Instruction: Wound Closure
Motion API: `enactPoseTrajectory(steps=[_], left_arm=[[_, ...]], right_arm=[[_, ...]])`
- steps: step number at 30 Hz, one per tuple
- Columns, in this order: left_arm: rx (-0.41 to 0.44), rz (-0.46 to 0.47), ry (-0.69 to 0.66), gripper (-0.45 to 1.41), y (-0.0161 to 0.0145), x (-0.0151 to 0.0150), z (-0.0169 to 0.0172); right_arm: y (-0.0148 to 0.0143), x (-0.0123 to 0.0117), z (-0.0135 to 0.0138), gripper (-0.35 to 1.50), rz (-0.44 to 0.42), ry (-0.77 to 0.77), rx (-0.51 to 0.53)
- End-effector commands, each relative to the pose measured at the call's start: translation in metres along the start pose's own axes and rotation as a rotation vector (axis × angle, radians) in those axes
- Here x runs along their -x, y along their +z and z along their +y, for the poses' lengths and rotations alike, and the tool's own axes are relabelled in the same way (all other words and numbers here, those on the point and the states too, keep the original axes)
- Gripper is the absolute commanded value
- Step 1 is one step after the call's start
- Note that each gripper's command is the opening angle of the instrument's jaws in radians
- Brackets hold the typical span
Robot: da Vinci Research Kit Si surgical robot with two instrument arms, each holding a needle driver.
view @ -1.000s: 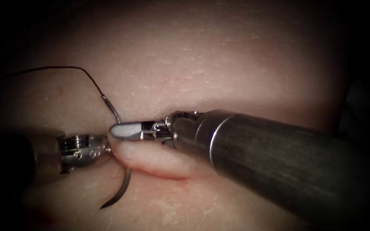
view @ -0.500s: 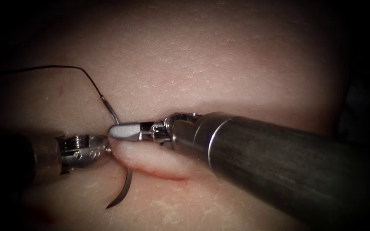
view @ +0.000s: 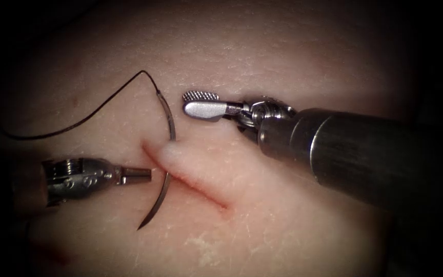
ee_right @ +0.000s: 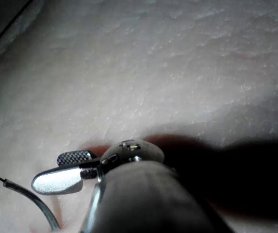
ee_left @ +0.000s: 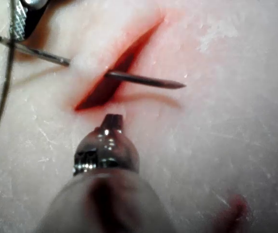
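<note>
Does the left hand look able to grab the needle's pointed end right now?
Probably yes: the left hand, shut and holding nothing, sits beside the needle, whose pointed end sticks out of the tissue left of the cut, uncovered.

The endoscope view is lit in the middle and falls off to black at its edges and corners, so the tissue glows pale pink at centre while the right tool's shaft is dark and soft. Glare sits on that tool's flat jaw and on the left tool. In the left wrist view the light is strong and pale, the left tool's shaft is blurred and the needle throws a soft shadow; in the right wrist view a heavy shadow lies on the tissue beside the shaft.
</note>
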Motion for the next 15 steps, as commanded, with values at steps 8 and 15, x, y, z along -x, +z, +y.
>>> enactPoseTrajectory(steps=[8, 15], left_arm=[[-0.048, 0.199, 0.078, -0.10, 0.0007, -0.0004, -0.0009], [0.016, 0.289, 0.144, 0.39, 0.0016, 0.0006, -0.0007]], right_arm=[[-0.0026, -0.0033, 0.0012, 1.47, 0.016, -0.052, -0.001], [-0.0040, -0.0036, 0.0018, 0.88, 0.029, -0.253, -0.009]])
